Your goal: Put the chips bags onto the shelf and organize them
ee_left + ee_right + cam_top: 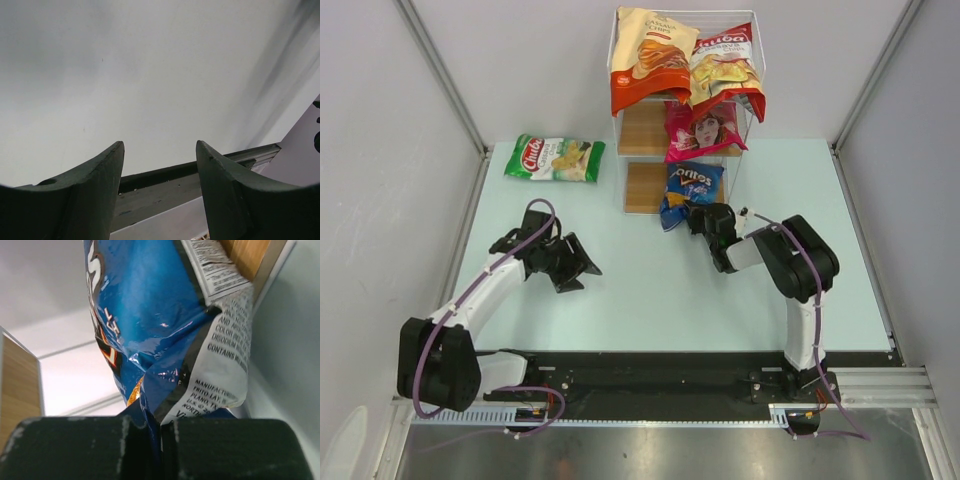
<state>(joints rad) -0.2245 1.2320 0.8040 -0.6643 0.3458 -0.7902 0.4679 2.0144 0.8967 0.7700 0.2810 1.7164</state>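
Note:
The white-wire shelf with wooden boards stands at the table's back centre. On its top tier lie an orange-and-cream bag and a red Chuba bag. A pink bag rests on the middle tier. The blue Doritos bag leans at the lowest board, and my right gripper is shut on its crumpled bottom edge. A green Chuba bag lies flat on the table left of the shelf. My left gripper hovers open and empty over the table's left middle.
The pale green table is walled by grey panels on both sides. A black rail runs along the near edge between the arm bases. Wooden shelf board shows left of the Doritos bag.

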